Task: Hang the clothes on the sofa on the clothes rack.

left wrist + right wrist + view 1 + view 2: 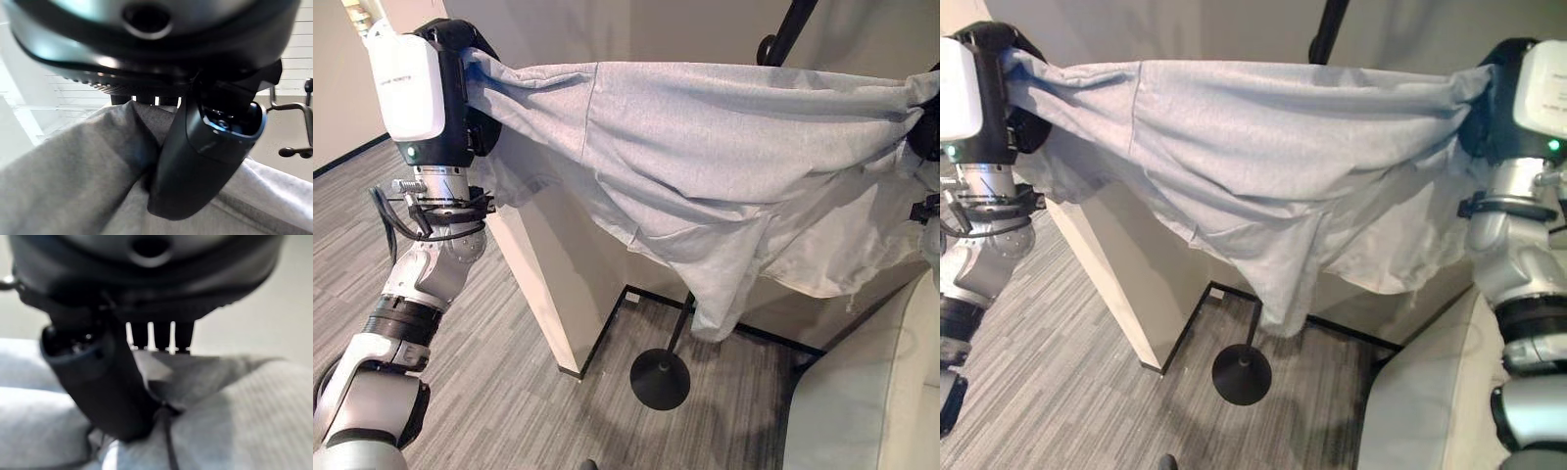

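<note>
A light grey garment (705, 147) hangs stretched out in the air between my two raised hands. My left hand (470, 93) grips its left end, the thumb (205, 161) pressed down into the cloth (73, 186). My right hand (1489, 98) grips the right end, its thumb (102, 382) pinching the fabric (234, 421). The garment's middle sags down in front of the clothes rack. The rack's black pole (788, 29) rises behind the cloth, and its round black base (660, 378) stands on the floor below.
A white wall corner (548, 284) juts out behind the garment's left part. The pale sofa (871, 392) sits at the lower right. Grey carpet (489, 392) spreads to the left and around the rack's base.
</note>
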You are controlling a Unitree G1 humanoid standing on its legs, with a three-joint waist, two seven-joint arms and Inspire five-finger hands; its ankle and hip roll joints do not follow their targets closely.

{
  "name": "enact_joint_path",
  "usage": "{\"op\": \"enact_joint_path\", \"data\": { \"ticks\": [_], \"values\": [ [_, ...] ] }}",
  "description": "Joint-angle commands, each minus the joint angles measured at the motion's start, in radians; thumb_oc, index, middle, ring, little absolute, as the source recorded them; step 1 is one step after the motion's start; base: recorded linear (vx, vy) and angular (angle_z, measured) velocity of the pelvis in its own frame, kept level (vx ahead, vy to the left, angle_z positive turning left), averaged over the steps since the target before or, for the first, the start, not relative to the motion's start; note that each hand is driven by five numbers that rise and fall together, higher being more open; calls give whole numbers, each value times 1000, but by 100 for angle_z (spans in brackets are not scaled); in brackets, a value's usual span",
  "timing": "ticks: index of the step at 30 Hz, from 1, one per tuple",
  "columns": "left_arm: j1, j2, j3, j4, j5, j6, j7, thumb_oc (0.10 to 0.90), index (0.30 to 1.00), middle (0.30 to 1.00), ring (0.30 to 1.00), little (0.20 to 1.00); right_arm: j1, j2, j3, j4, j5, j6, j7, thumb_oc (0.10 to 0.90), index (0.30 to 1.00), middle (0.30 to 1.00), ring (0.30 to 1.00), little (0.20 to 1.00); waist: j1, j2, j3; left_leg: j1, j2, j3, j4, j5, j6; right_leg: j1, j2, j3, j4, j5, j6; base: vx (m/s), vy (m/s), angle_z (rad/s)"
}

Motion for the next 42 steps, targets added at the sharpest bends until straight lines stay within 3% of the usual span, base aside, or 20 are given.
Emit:
{"op": "enact_joint_path", "data": {
  "ticks": [1, 4, 7, 13, 17, 21, 25, 28, 30, 31, 33, 37, 38, 39, 40, 41, 42],
  "values": [
    [-170, 35, -28, 102, -41, 18, -37, 400, 300, 300, 300, 300, -188, -142, 14, 60, 80, 32, -6, 400, 300, 300, 300, 300, 15, -22, -126, 97, 61, 53, 8, -175, -70, -121, 2, -5, 22, 27, 21, 38, -66, 0],
    [-237, 38, -99, 181, -52, 31, -62, 400, 300, 300, 300, 300, -296, -128, 124, 133, 108, 22, 24, 400, 300, 300, 300, 300, 8, -21, -116, 96, 69, 55, 11, -172, -73, -135, 10, -5, 44, 19, 16, 21, -55, 3],
    [-251, 21, -135, 248, -64, 40, -91, 400, 300, 300, 300, 300, -312, -115, 157, 153, 124, 11, 43, 400, 300, 300, 300, 300, 2, -22, -106, 94, 76, 58, 13, -167, -77, -143, 18, -10, 55, 14, 12, 34, -59, 4],
    [-140, -20, -117, 252, -41, 35, -138, 400, 300, 300, 300, 300, -188, -102, 87, 72, 96, 12, 72, 400, 300, 300, 300, 300, -4, -24, -96, 94, 82, 57, 14, -167, -78, -145, 24, -13, 57, 8, 7, 18, -34, -1],
    [52, -140, -99, 284, -40, 18, -187, 400, 300, 300, 300, 300, 27, -48, -44, 14, 74, -1, 84, 400, 300, 300, 300, 300, -7, -29, -82, 94, 86, 57, 14, -167, -79, -145, 29, -19, 53, 6, 2, 24, -28, -1],
    [251, -312, -55, 287, -126, -11, -209, 400, 300, 300, 300, 300, 326, 81, -218, -179, 2, 10, 85, 400, 300, 300, 300, 300, -18, -27, -67, 93, 87, 65, 9, -172, -76, -143, 30, -14, 35, 12, -2, 39, -20, -8],
    [351, -392, -29, 246, -191, -31, -218, 400, 300, 300, 300, 300, 477, 187, -301, -313, -33, 7, 81, 400, 300, 300, 300, 300, -18, -27, -64, 98, 89, 68, 7, -177, -72, -139, 31, -13, 30, 13, -4, 32, -10, -11],
    [385, -423, -25, 230, -218, -38, -222, 400, 300, 300, 300, 300, 523, 240, -312, -356, -38, 3, 83, 400, 300, 300, 300, 300, -16, -27, -62, 99, 89, 69, 7, -178, -70, -137, 31, -13, 27, 12, -5, 16, -5, -9],
    [420, -449, -25, 205, -256, -48, -227, 400, 300, 300, 300, 300, 564, 298, -318, -374, -28, -6, 78, 400, 300, 300, 300, 300, -13, -27, -62, 100, 88, 68, 6, -179, -69, -134, 31, -15, 24, 14, -6, 7, -2, -2],
    [451, -482, -17, 184, -313, -63, -228, 400, 300, 300, 300, 300, 589, 367, -311, -405, 2, -30, 69, 400, 300, 300, 300, 300, -10, -26, -60, 100, 87, 67, 6, -179, -67, -132, 30, -16, 22, 14, -7, 0, 0, 0],
    [466, -497, -13, 173, -348, -70, -229, 400, 300, 300, 300, 300, 604, 399, -307, -422, 19, -42, 70, 400, 300, 300, 300, 300, -9, -27, -60, 100, 86, 66, 6, -179, -66, -131, 30, -15, 21, 15, -7, 0, 0, 0],
    [532, -586, 11, 142, -647, -136, -266, 400, 300, 300, 300, 300, 662, 550, -239, -507, 119, -121, 100, 400, 300, 300, 300, 300, -3, -26, -57, 101, 84, 63, 4, -175, -63, -128, 29, -20, 18, 18, -9, -6, 1, 3],
    [533, -584, 11, 143, -650, -136, -268, 474, 411, 411, 411, 411, 664, 551, -239, -507, 120, -122, 101, 400, 300, 300, 300, 300, -4, -27, -58, 101, 84, 62, 4, -175, -63, -128, 29, -20, 18, 18, -9, -3, 3, 7],
    [533, -584, 11, 143, -650, -136, -268, 474, 411, 411, 411, 411, 664, 551, -239, -507, 120, -122, 101, 400, 300, 300, 300, 300, -4, -27, -58, 101, 84, 62, 4, -175, -63, -128, 29, -20, 18, 18, -9, -5, 9, 5],
    [556, -604, 22, 127, -757, -156, -293, 800, 900, 900, 900, 900, 686, 605, -209, -529, 194, -146, 133, 400, 300, 300, 300, 300, -1, -25, -57, 101, 82, 63, 4, -173, -62, -126, 28, -22, 18, 19, -9, -6, 15, 6],
    [571, -610, 29, 120, -798, -165, -306, 800, 900, 900, 900, 900, 695, 629, -187, -531, 232, -156, 153, 493, 439, 439, 439, 439, 2, -24, -58, 102, 82, 62, 3, -173, -62, -126, 28, -22, 17, 19, -9, -7, 21, 6],
    [583, -614, 32, 118, -817, -167, -313, 800, 900, 900, 900, 900, 703, 648, -174, -534, 267, -165, 167, 723, 785, 785, 785, 785, 3, -24, -58, 102, 81, 62, 3, -173, -62, -125, 27, -22, 17, 20, -9, 0, 0, 0]
  ]
}}
